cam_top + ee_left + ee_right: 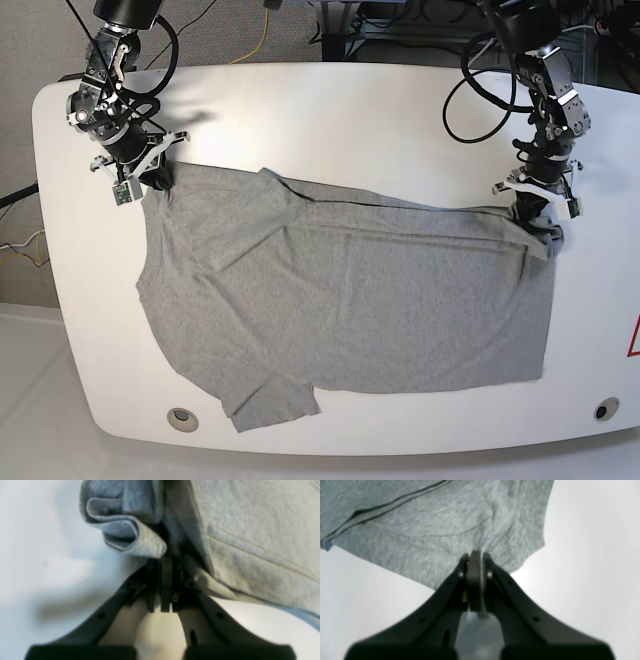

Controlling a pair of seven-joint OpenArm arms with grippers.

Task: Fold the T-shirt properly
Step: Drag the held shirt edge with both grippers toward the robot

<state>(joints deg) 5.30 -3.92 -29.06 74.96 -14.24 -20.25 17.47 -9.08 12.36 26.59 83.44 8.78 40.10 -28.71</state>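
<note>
The heather-grey T-shirt (350,300) lies spread across the white table (350,110), partly folded, with a sleeve at the front left. My left gripper (535,225) is shut on the shirt's far right corner; in the left wrist view (166,560) bunched grey cloth (250,542) sits between the closed jaws. My right gripper (150,182) is shut on the shirt's far left corner; in the right wrist view (475,556) the fabric (432,530) puckers up into the closed jaws. The dark tag is hidden.
Cables (480,90) trail from the arms over the table's back edge. Two round holes (182,418) (604,410) sit near the front corners. A red mark (634,340) shows at the right edge.
</note>
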